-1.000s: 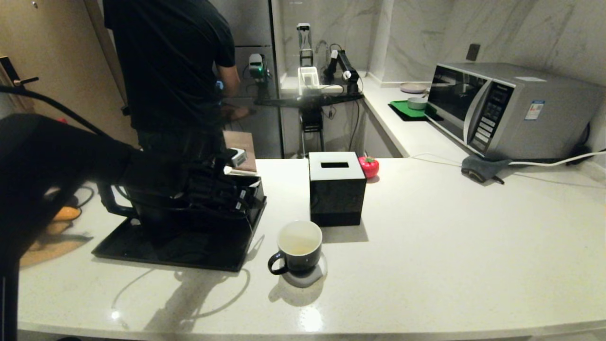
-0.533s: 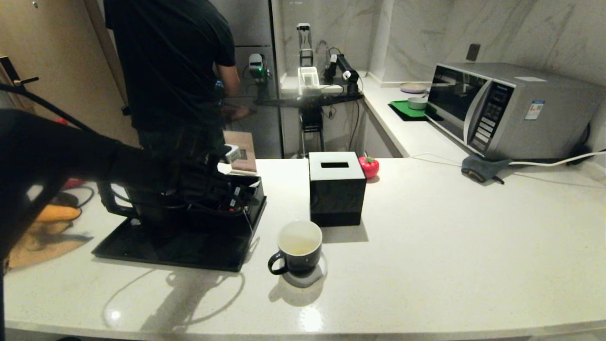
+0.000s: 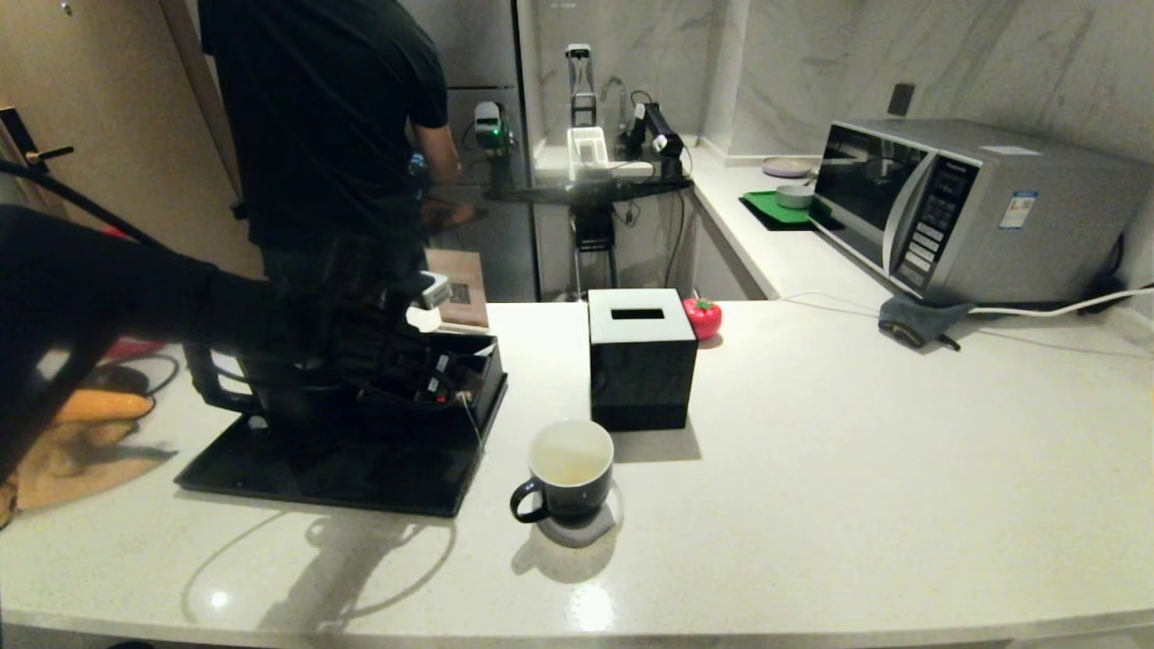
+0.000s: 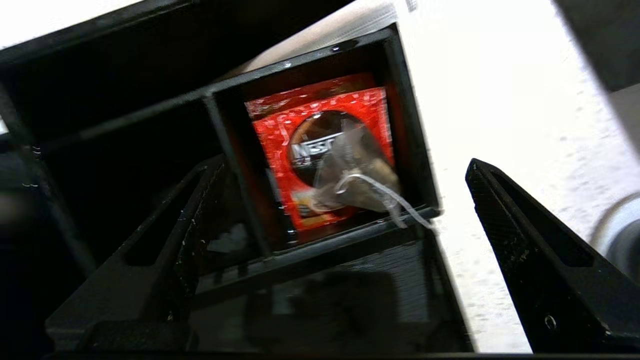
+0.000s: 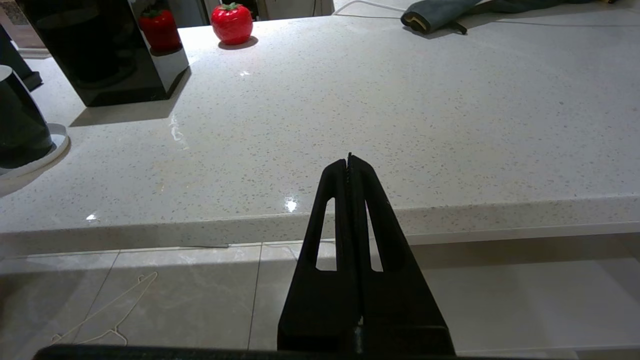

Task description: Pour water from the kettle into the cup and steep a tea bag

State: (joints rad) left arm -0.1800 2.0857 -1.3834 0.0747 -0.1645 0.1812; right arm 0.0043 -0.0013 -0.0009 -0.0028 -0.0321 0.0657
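The cup point(image 3: 571, 469) is the landmark: it sits on a pale coaster point(image 3: 586, 527) near the front edge of the counter point(image 3: 856, 469), handle toward the robot's left, white inside showing only a faint yellowish tint; whether water is in it cannot be told.

The right end effector point(image 5: 349, 161) is parked above the counter's front edge, well to the right of the cup, fingers pressed together, holding nothing.

Left of the cup and a little farther back lies a black tray point(image 3: 297, 469). On it the kettle point(image 3: 288, 397) is mostly hidden behind the left arm. At the tray's back right corner stands a small black organizer box point(image 4: 320, 150).

The left end effector point(image 4: 345, 210) hovers over that box with fingers wide apart, gripping nothing. In the box's compartment the tea bag point(image 4: 355, 175) lies on top of a red packet point(image 4: 320, 145), its string point(image 4: 395, 200) trailing over the compartment rim.

The step in hand looks like picking up the tea bag. To do it well:
- centre the open fingers on the string or the bag's top, not the packet
- descend inside the compartment walls without hitting them
- close lightly, since the bag is thin and soft
- lift straight up so the packet stays behind

Farther behind the cup stands the black tissue box point(image 3: 640, 356), with a red tomato-shaped item point(image 3: 702, 317) just beyond it.
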